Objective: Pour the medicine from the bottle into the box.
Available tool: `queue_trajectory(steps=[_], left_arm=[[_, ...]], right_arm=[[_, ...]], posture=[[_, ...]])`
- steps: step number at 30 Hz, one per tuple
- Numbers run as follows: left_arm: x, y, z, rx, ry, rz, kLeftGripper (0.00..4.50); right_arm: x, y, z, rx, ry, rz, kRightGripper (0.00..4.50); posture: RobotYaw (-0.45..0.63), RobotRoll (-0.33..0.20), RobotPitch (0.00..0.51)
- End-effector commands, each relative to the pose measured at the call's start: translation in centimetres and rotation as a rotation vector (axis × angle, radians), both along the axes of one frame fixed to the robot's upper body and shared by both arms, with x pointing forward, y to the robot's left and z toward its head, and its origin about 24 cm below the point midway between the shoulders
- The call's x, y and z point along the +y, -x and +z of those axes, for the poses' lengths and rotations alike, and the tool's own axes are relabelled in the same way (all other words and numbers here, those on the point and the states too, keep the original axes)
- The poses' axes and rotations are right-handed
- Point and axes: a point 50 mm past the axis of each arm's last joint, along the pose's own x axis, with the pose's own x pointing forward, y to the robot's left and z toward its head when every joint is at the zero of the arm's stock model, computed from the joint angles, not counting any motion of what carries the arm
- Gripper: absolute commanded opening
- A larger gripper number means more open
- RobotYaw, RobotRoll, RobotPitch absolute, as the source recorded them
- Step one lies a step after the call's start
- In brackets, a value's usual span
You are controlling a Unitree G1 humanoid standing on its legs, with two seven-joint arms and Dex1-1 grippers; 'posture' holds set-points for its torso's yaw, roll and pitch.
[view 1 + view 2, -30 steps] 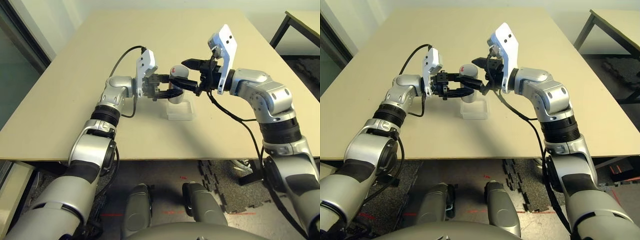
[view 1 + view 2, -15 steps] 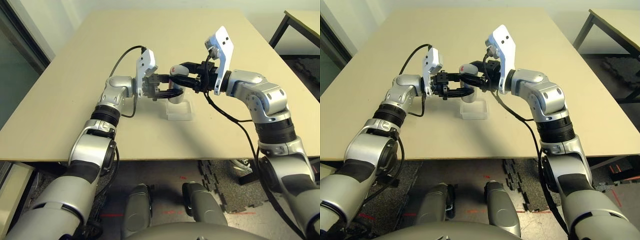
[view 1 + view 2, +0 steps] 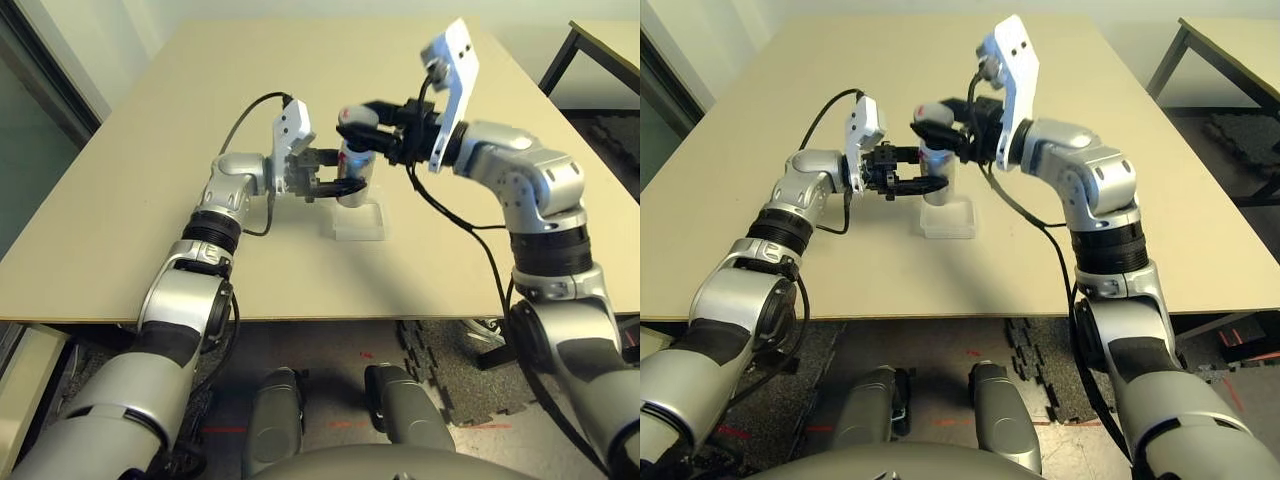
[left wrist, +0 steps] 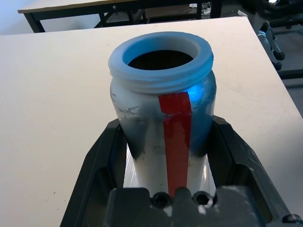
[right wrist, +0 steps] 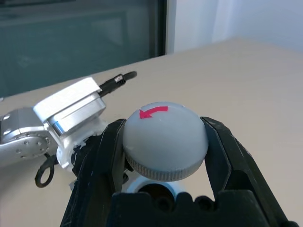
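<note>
two grippers share the work above the tabletop: the left gripper is clamped around the upright, open-mouthed silver-grey bottle, and the right gripper grips the round grey screw cap, lifted just clear of the bottle's neck. the shallow transparent box sits beside the bottle, on the side toward the tabletop's near edge. to finish the uncapping well, the cap should rise straight off and swing wide of the rim, with the left grip firm and level so nothing spills before the pour.
</note>
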Motion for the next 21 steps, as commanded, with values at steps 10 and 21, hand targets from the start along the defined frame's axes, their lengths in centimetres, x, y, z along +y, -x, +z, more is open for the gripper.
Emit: queue_trajectory(steps=[10,21], left_arm=[[1.5,-2.1,1.5,-0.106,0.100,0.340,2.67],[4.6,-2.6,-1.6,-0.102,0.196,0.761,2.67]], right_arm=[[-3.1,-2.9,-2.4,0.018,-0.037,-0.333,2.58],[-5.3,-5.1,-8.2,0.070,-0.043,-0.596,2.58]], posture=[[-0.18,0.000,0.075],[-0.14,0.000,0.067]])
